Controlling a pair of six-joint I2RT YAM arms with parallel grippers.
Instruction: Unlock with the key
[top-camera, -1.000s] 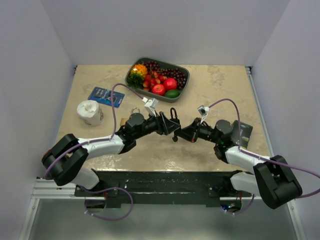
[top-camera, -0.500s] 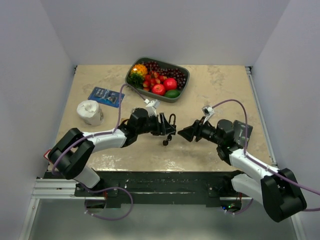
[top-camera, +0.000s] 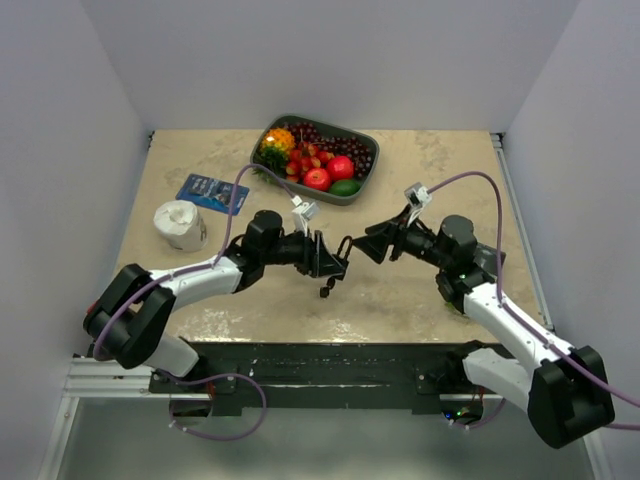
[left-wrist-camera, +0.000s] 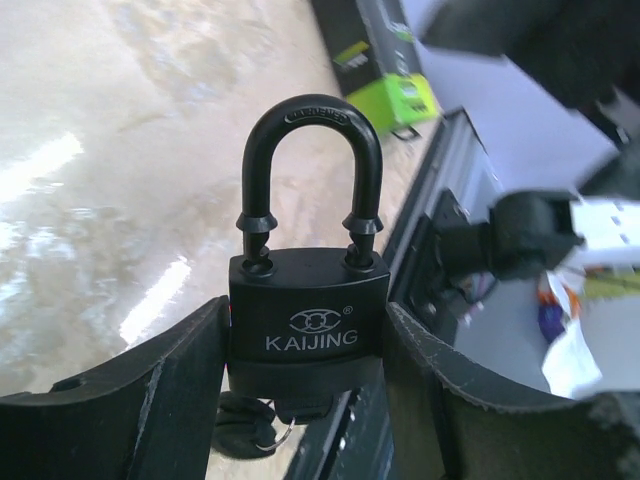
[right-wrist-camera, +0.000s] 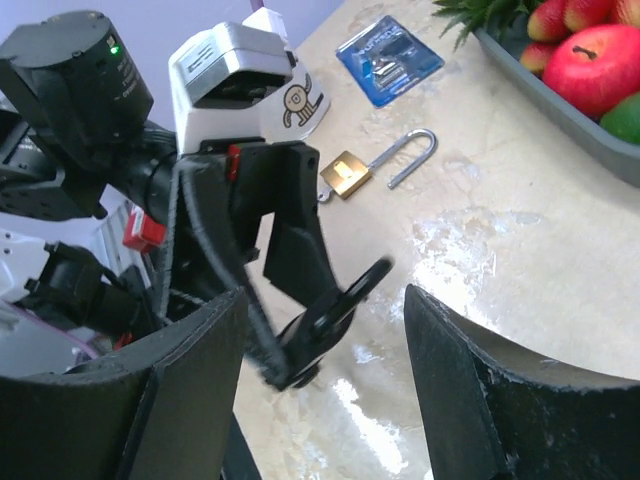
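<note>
Black padlock held off the table on the near side of the grey fruit tray (top-camera: 373, 152).
The left gripper (top-camera: 330, 258) is clamped on the body of the black metal padlock (left-wrist-camera: 308, 320). The right gripper (top-camera: 357, 246), its fingers spread and holding nothing, faces it just beside the shackle. The body reads KAIJING in white under a curved black shackle, and a small black-headed key (top-camera: 327, 289) on a ring hangs beneath.

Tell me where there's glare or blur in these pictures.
Left wrist: the black padlock is sharp, and the table behind it is soft with glare streaks. Right wrist: a glare patch on the table, and that padlock is blurred. Top view: evenly lit, with a mild sheen.
</note>
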